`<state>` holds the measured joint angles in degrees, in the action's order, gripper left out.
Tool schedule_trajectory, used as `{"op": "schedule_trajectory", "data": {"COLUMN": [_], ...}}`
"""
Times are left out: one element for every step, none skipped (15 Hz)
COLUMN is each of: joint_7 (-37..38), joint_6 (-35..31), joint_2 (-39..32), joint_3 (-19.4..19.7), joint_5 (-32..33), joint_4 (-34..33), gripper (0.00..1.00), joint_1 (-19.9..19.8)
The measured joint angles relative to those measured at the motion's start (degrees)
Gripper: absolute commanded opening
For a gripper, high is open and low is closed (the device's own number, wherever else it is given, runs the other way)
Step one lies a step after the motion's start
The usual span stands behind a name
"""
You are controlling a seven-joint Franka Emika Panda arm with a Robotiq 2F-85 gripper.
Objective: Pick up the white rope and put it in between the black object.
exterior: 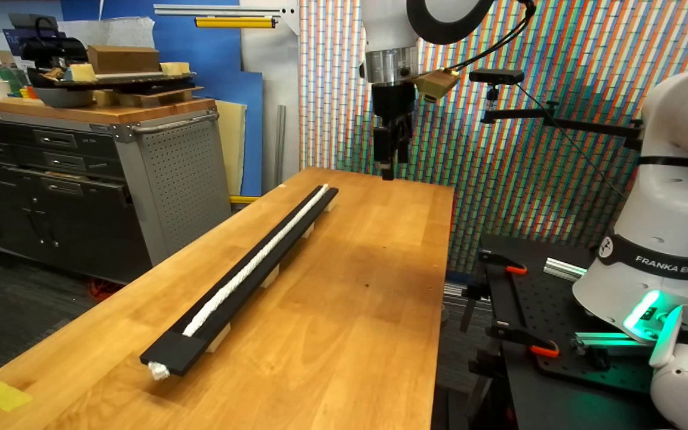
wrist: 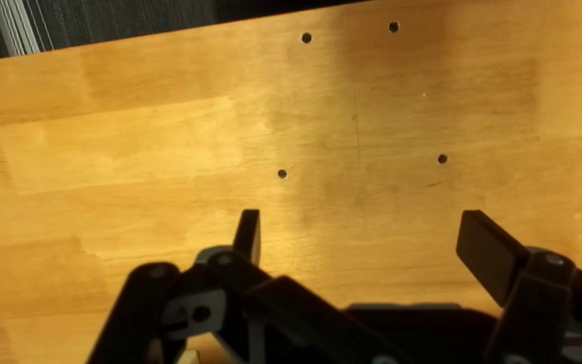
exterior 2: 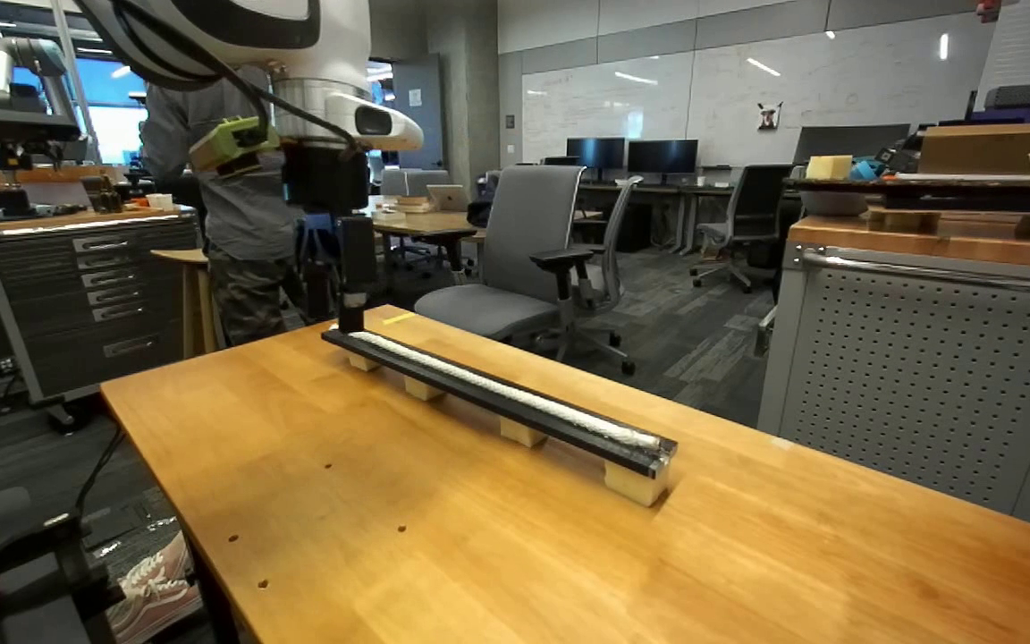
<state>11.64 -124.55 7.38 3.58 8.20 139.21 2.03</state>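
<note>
The white rope (exterior: 252, 264) lies lengthwise in the groove of the black object (exterior: 180, 349), a long bar. At the bar's near end a flat black section covers the rope, and a white tip sticks out past it. The rope (exterior 2: 506, 389) also lies along the bar (exterior 2: 533, 420) in an exterior view. My gripper (exterior: 395, 167) hangs above the table, apart from the bar. In the wrist view the gripper (wrist: 359, 217) is open with its fingers wide apart and only table behind them. The rope and bar do not show in the wrist view.
Wooden blocks (exterior 2: 522, 433) hold the bar above the wooden table (exterior: 374, 346). The bar runs near one long table edge. Yellow tape (exterior: 0, 394) is on a table corner. A cabinet (exterior: 183, 167) stands beyond that edge. The robot base (exterior: 648, 263) stands across the table.
</note>
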Motion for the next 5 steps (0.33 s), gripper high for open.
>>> {"op": "schedule_trajectory", "data": {"joint_7": [-0.37, -0.60, -0.77, -0.86, -0.92], "joint_6": [0.00, 0.00, -0.01, -0.01, -0.02], "joint_2": [0.99, 1.67, 2.05, 2.18, 2.20], "joint_3": [-0.04, -0.06, -0.06, -0.06, -0.06], "joint_5": [0.01, 0.03, 0.03, 0.03, 0.03], "joint_4": [1.05, 1.69, 2.00, 2.13, 2.18], "gripper": [1.00, 1.00, 1.00, 1.00, 1.00], "joint_1": [0.00, 0.00, 0.00, 0.00, -0.01]}}
